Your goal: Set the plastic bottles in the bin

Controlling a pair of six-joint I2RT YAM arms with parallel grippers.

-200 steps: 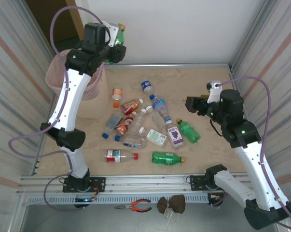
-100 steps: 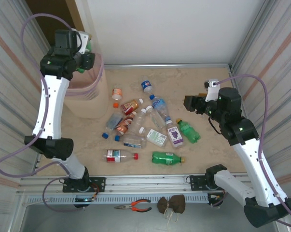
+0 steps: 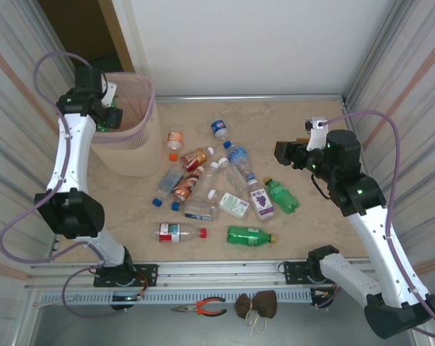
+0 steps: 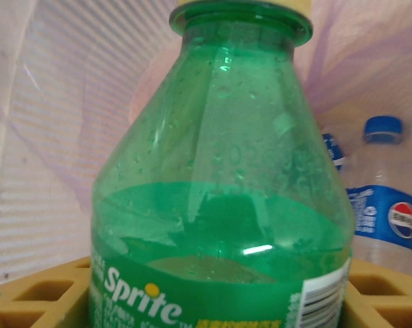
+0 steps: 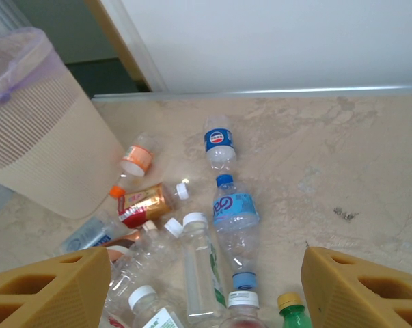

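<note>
Top view: the left hand point(image 3: 107, 117) sat at the mouth of the bin point(image 3: 134, 155), gripping a green bottle point(image 3: 112, 120). Other bottles point(image 3: 217, 191) lay on the table point(image 3: 318, 216).

Left wrist: the green bottle was clamped between the fingers, with a Pepsi bottle point(image 4: 387, 212) behind it.

Right wrist: the right hand point(image 5: 206, 280) gaped empty above the table.

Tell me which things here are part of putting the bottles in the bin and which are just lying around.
Part of the job: bin; green Sprite bottle held over it; Pepsi bottle already inside; bottles scattered on the table.
Lying about: pliers; brown bundle.
</note>
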